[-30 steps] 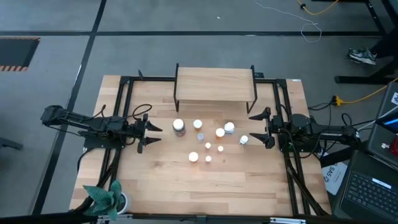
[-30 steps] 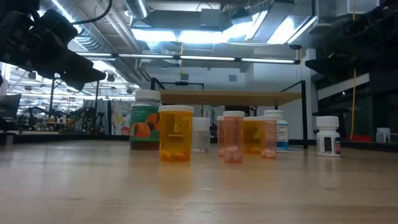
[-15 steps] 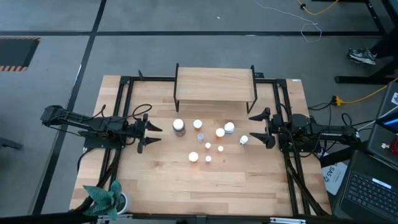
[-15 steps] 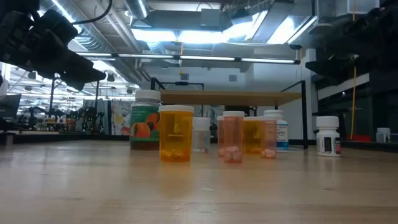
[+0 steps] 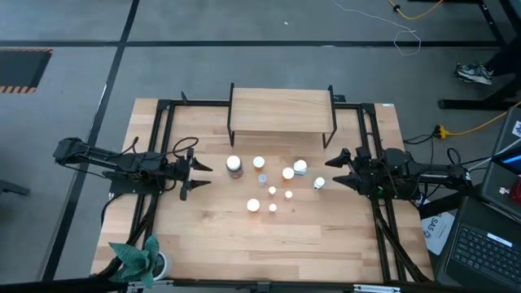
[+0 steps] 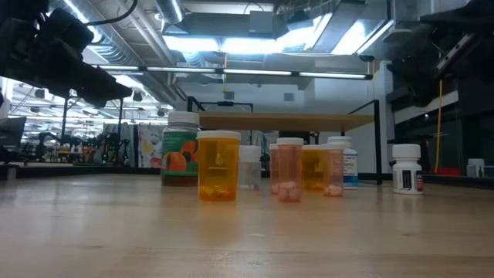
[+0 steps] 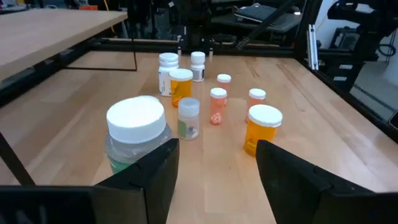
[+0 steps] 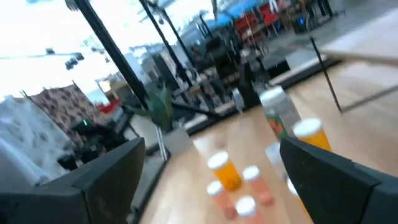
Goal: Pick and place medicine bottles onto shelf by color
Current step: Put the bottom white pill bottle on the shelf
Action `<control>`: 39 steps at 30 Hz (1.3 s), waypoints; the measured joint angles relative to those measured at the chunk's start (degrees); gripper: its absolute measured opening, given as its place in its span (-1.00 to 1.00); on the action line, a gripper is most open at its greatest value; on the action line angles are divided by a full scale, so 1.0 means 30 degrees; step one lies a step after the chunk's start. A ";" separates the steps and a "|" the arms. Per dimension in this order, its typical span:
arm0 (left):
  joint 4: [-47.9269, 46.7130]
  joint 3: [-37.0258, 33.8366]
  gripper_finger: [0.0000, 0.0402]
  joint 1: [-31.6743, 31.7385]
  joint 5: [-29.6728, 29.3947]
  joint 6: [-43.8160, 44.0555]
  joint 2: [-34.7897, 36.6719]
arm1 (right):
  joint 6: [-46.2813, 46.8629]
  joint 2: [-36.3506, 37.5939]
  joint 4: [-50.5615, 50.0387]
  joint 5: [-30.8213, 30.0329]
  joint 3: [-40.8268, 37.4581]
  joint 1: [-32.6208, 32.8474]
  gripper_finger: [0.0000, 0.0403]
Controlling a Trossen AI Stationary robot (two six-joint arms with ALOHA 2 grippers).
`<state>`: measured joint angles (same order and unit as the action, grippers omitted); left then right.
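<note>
High view: shelf (image 5: 282, 109) bare, all medicine bottles (image 5: 273, 185) on bench (image 5: 220, 236); left gripper (image 5: 198, 177) and right gripper (image 5: 338, 168) jaws open, empty.

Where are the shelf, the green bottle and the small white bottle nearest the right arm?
shelf (image 5: 281, 110), high view, bare top board.
green bottle (image 6: 181, 158), low view, label.
small white bottle (image 5: 319, 183), high view, cap.
</note>
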<state>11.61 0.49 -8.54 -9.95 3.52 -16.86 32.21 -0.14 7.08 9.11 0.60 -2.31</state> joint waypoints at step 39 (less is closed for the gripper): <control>0.1721 -0.0005 0.04 -0.0007 -0.4546 0.2289 0.0005 | -0.7401 -1.2571 -0.1395 -1.1012 1.0350 0.2681 0.86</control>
<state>16.78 0.47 -8.56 -23.59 10.39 -16.85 10.01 -37.86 2.90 -23.93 31.65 5.74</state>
